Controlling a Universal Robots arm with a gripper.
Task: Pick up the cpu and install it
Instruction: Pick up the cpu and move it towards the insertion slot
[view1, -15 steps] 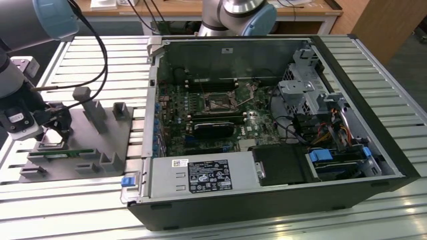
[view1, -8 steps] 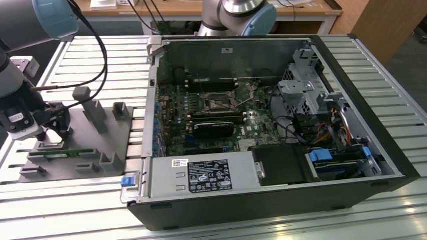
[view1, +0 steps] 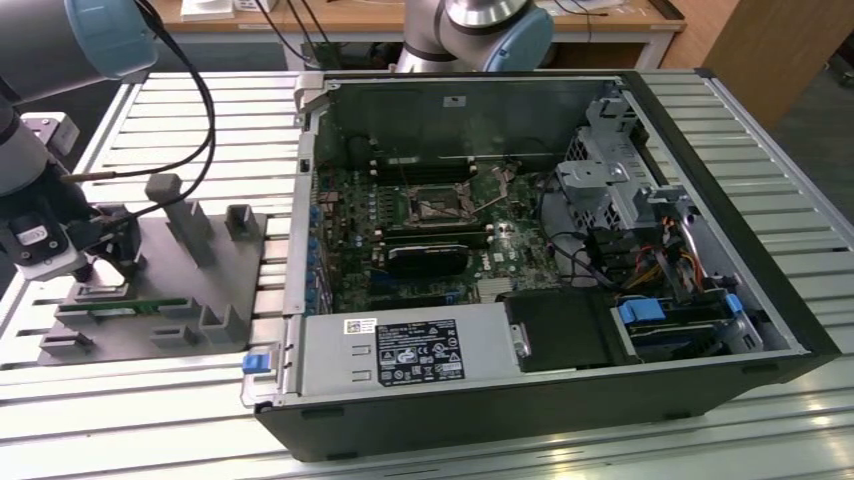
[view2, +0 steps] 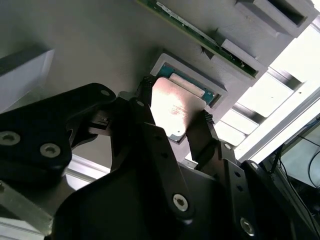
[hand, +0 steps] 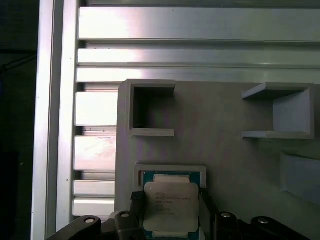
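Grips cpu (hand: 170, 206) by opposite edges, tool (view2: 175, 107) clamped on it over square holder (hand: 170, 169) on grey fixture plate (hand: 220, 145), exterior view's left, well apart from open computer case (view1: 561, 415).

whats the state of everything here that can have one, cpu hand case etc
shiny silver-grey square cpu: gripped at two opposite edges, at its recess in the grey holder block; lifted or seated, cannot tell
black two-fingered hand: shut on the cpu
long green memory stick: resting in the holder block, untouched
black desktop computer case: lying on its side, side panel off
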